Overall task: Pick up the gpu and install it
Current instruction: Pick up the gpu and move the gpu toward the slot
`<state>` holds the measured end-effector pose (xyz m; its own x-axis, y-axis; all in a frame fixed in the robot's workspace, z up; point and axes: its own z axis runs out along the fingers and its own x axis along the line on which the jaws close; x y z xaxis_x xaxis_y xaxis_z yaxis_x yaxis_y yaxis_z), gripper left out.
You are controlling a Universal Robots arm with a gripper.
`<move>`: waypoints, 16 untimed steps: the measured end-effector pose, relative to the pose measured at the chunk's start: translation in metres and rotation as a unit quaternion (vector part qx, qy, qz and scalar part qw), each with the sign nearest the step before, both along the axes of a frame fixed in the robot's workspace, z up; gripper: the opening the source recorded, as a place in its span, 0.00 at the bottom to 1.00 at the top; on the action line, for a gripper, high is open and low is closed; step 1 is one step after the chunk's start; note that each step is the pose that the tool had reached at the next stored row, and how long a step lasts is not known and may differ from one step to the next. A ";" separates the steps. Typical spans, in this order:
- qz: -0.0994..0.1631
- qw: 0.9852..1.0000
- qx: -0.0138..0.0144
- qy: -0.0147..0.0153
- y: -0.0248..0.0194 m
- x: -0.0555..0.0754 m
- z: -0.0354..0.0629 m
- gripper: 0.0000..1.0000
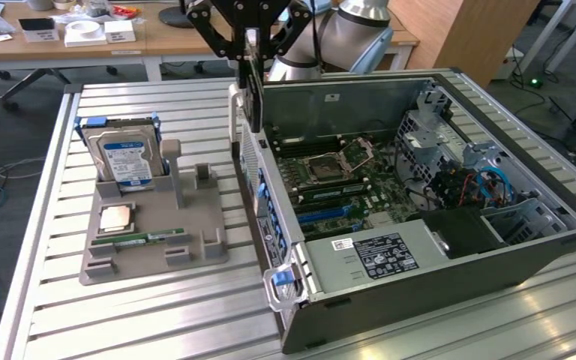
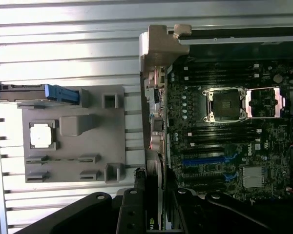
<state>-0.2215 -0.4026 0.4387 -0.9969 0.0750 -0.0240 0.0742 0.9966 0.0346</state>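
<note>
Gripper (image 2: 158, 207): you see it clamped on the gpu (image 2: 159, 180), one finger against each face of the card.
Gpu position: it hangs upright and edge-on from the gripper, over the wall of the computer case (image 1: 528, 247) on the exterior view's left; it is not seated in any slot.
Motherboard (image 1: 338, 180): lies open to you inside the case.
Holder (image 1: 203, 251): grey, on the counter (image 1: 118, 322), just beside the case.
Hard drive (image 1: 126, 157): stands upright at the holder's far end.
Processor chip (image 1: 118, 217): flat in its recess.
RAM stick (image 1: 153, 238): upright on its long edge, near the chip.
</note>
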 end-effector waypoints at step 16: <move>0.000 1.000 0.000 0.000 0.0004 0.003 -0.0002 0.26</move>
<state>-0.2180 -0.4022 0.4386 -0.9969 0.0751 -0.0241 0.0742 0.9966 0.0347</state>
